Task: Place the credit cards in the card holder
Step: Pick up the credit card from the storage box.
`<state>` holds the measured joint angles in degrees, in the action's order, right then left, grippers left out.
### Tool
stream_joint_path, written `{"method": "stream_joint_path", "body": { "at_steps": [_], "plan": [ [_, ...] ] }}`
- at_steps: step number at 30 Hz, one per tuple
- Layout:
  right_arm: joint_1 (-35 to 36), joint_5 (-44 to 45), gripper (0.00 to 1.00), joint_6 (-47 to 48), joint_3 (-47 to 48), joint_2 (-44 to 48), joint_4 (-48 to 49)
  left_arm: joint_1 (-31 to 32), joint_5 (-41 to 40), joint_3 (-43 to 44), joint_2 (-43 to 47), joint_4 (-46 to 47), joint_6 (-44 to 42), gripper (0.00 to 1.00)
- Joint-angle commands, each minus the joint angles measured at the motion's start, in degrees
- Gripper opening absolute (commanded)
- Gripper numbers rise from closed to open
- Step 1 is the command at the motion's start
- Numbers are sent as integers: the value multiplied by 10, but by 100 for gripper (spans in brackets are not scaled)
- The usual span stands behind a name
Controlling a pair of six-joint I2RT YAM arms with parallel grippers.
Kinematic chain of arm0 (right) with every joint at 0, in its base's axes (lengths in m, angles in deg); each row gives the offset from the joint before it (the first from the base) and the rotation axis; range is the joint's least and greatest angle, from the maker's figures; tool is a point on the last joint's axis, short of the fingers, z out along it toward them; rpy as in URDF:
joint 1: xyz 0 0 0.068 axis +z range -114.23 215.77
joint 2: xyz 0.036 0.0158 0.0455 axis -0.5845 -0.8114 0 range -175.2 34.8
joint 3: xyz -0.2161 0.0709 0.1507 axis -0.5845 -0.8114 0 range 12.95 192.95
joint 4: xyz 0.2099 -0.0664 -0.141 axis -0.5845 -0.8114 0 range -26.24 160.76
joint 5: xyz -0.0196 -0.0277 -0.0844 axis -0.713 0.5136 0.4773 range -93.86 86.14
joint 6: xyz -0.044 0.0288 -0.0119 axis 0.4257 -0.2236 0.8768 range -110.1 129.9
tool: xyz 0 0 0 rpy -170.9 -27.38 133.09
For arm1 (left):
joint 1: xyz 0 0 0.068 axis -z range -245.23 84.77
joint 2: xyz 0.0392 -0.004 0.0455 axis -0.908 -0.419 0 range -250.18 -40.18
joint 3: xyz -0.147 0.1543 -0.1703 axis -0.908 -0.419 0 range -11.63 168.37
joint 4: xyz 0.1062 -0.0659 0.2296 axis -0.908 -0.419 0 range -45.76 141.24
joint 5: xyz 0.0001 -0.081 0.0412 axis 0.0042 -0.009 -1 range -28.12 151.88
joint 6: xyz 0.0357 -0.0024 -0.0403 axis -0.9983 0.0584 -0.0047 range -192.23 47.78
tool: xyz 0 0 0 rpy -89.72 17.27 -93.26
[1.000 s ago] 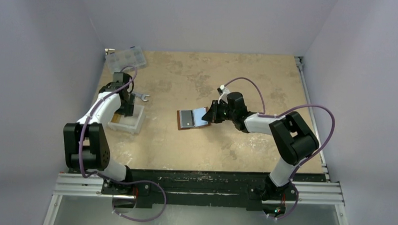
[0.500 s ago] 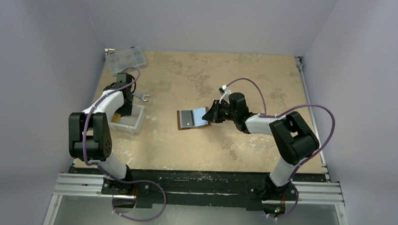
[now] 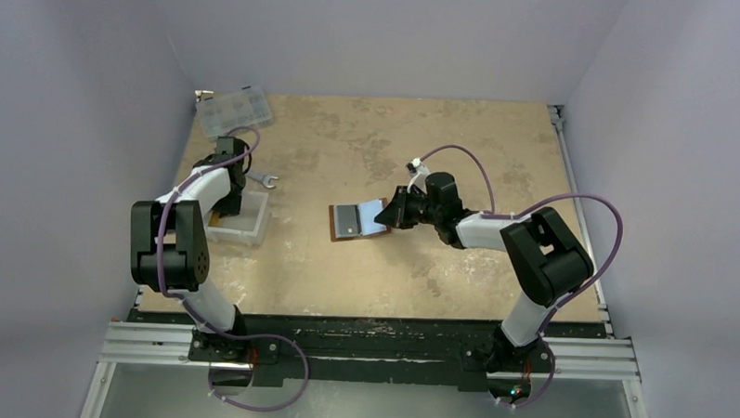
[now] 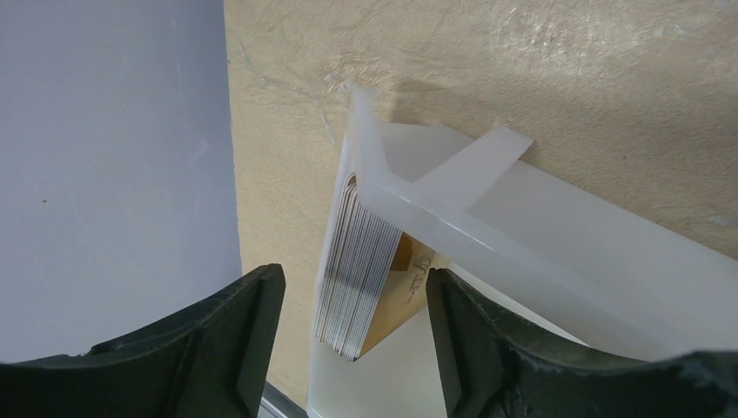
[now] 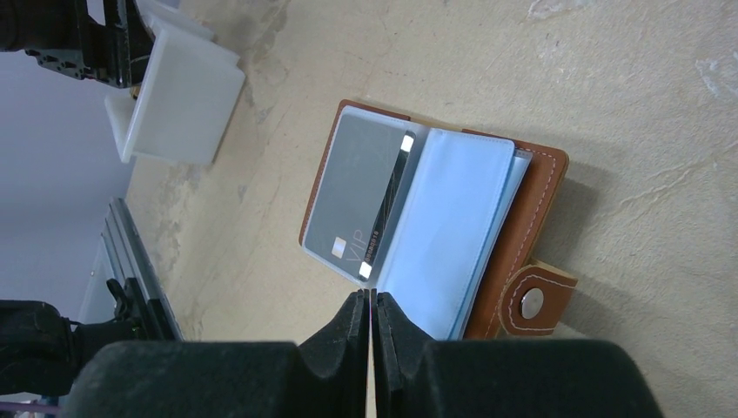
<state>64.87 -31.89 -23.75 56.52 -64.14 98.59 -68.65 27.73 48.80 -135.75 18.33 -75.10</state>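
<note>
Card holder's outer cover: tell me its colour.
The card holder is brown on the outside, which shows best in the right wrist view.

My L arm [image 3: 174,258] & R arm [image 3: 546,257]: chunky black joint blocks w/ white shells btwn. A purple cable [image 3: 461,149] loops off behind ea. wrist & runs back to my black bases [image 3: 222,345]. L fingers [image 4: 209,344] & R fingers [image 5: 261,374]: matte black plastic, thick at the root, rounded edges, tapering twd the tips.
</note>
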Motion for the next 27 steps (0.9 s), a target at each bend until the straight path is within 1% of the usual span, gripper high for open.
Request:
{"method": "stream_joint_path", "body": {
  "at_steps": [1,5,11,13,21,23,27],
  "plan": [
    [-4,-9,13,-3,-6,21,22,-5,-28,6,-5,19,-12,64],
    [-4,-11,13,-4,-6,20,23,-5,-41,2,-1,20,-11,59],
    [-4,-14,13,-5,-7,20,26,-6,-56,-2,13,22,-12,42],
    [-4,-14,13,-6,-7,20,26,-7,-57,-3,17,23,-13,39],
    [-4,-15,13,-6,-6,16,26,-8,-53,-2,23,18,-12,27],
    [-4,-16,13,-6,-6,16,27,-8,-54,-2,23,16,-10,25],
    [-4,-17,13,-6,-5,14,27,-8,-61,1,27,13,-6,25]
  ]
}}
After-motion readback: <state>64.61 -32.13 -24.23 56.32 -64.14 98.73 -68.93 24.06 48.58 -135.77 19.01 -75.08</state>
